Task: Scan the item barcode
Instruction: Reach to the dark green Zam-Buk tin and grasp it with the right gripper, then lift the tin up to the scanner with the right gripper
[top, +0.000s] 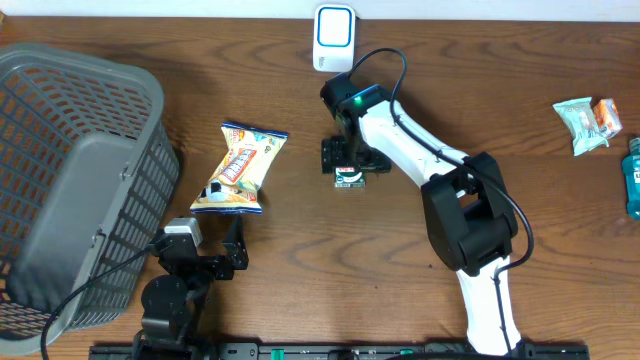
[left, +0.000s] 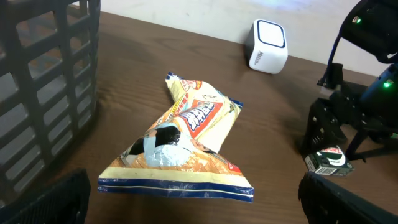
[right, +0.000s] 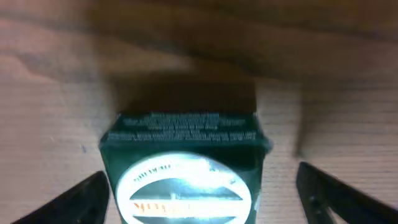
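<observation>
Box: small, green. You will find it on the tabletop, in front of the white scanner and apart from it. Right fingers: spread wide either side of the box, clear of it, holding nothing. Left fingers: spread wide, empty, near the snack bag beside the basket.
</observation>
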